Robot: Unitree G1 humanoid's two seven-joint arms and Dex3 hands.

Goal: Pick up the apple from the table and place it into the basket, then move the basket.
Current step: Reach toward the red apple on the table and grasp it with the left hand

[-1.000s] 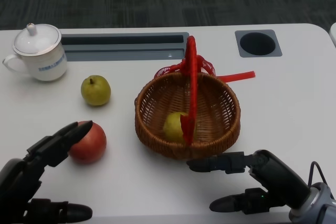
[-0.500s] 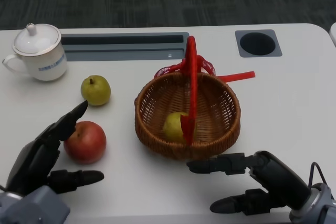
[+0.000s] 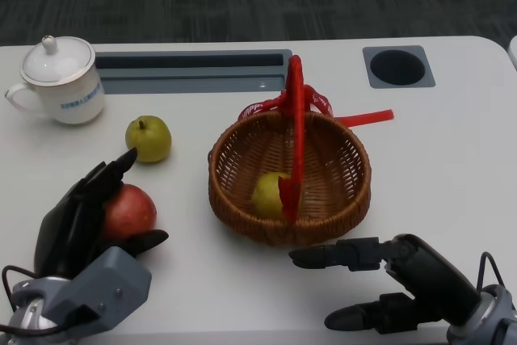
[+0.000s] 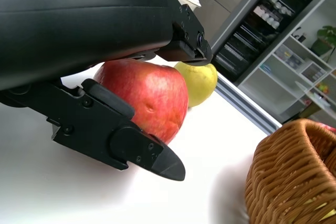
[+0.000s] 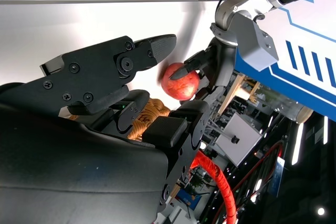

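The red apple (image 3: 129, 209) (image 4: 147, 95) sits on the white table at the lower left. My left hand (image 3: 81, 216) (image 4: 94, 19) wraps it, fingers lying over its far-left side and the thumb (image 3: 145, 241) against its near side. The brown wicker basket (image 3: 242, 217) (image 4: 289, 177) with a red handle (image 3: 296, 135) stands mid-table, a yellow-green fruit (image 3: 266, 194) inside. My right hand (image 3: 380, 284) (image 5: 105, 72) hovers just in front of the basket, fingers spread and holding nothing. The right wrist view also shows the apple (image 5: 180, 81) in the left hand.
A green pear-like fruit (image 3: 149, 138) (image 4: 199, 80) lies just beyond the apple. A lidded white cup (image 3: 60, 80) stands at the far left. A grey slot (image 3: 190, 70) and a round hole (image 3: 397, 66) are set in the table's back.
My left hand has turned and closed around the apple from its left side; before, it was spread open beside it. The right hand has barely moved.
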